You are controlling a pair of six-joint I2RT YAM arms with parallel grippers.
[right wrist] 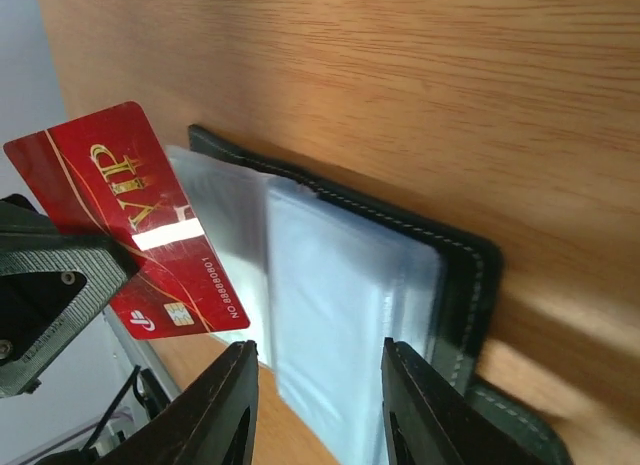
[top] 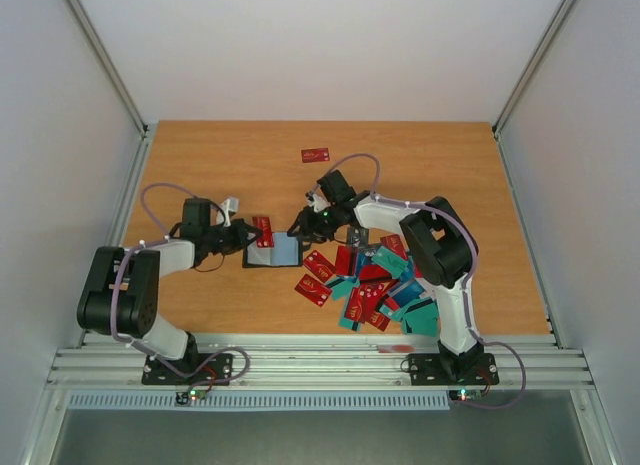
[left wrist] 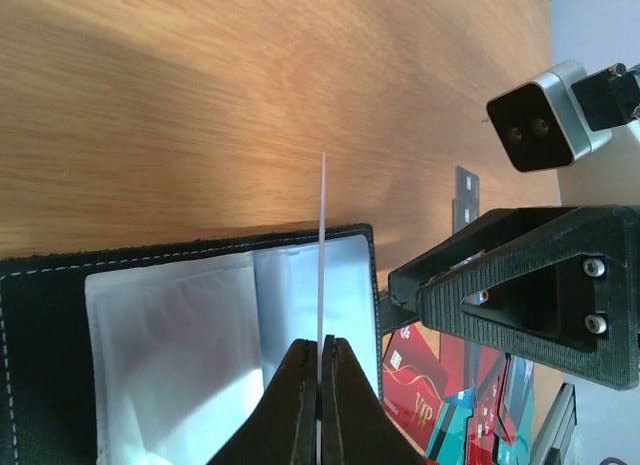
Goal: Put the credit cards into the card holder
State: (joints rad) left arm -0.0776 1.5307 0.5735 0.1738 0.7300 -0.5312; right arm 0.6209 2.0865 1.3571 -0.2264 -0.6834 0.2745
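The black card holder (top: 285, 253) lies open on the table between the arms, its clear sleeves facing up (left wrist: 170, 335). My left gripper (top: 250, 237) is shut on a red VIP credit card (right wrist: 120, 200). It holds that card on edge above the sleeves, so it shows as a thin white line (left wrist: 323, 245) in the left wrist view. My right gripper (right wrist: 320, 355) stands open at the holder's right edge. Its fingers (right wrist: 225, 405) sit on either side of the clear sleeves (right wrist: 350, 315), with gaps on both sides. The other credit cards (top: 375, 285), red and teal, lie heaped to the right.
A single red card (top: 316, 155) lies apart toward the back of the table. The card heap reaches almost to the front edge by the right arm's base (top: 445, 365). White walls enclose the table on three sides.
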